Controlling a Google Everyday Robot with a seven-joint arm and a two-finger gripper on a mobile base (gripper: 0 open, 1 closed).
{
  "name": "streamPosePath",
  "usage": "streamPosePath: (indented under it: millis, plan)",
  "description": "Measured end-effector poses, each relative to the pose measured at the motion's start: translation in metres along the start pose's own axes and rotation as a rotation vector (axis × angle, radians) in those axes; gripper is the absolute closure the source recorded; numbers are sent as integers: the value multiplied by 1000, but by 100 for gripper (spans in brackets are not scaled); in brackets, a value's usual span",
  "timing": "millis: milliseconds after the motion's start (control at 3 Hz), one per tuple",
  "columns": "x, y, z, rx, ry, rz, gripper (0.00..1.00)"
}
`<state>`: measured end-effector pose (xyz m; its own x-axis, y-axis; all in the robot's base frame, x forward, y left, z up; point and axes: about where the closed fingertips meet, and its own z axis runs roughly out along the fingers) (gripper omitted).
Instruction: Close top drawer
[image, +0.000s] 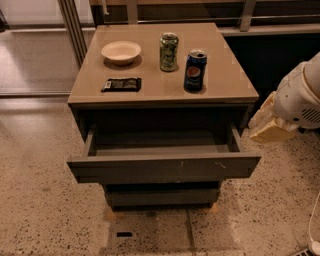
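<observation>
The top drawer (165, 167) of the grey-brown cabinet is pulled far out toward me. Its flat front panel has small pale scratches right of centre, and its inside looks empty. My gripper (270, 127) is at the right edge of the view, beside the cabinet's right side and level with the open drawer. Its pale yellowish fingers point left toward the drawer's right corner, a short gap away from it. The white arm (302, 95) rises behind it.
On the cabinet top (225, 85) stand a white bowl (121, 51), a green can (169, 51), a blue Pepsi can (194, 70) and a flat black packet (121, 84). A lower drawer front (162, 196) sits below. Speckled floor surrounds the cabinet; a railing runs behind.
</observation>
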<state>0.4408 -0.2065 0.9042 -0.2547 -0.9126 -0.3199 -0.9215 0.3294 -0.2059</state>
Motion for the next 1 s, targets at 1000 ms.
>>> streamPosePath:
  millis: [1000]
  plan:
    - [0, 37, 126, -106, -164, 75, 100]
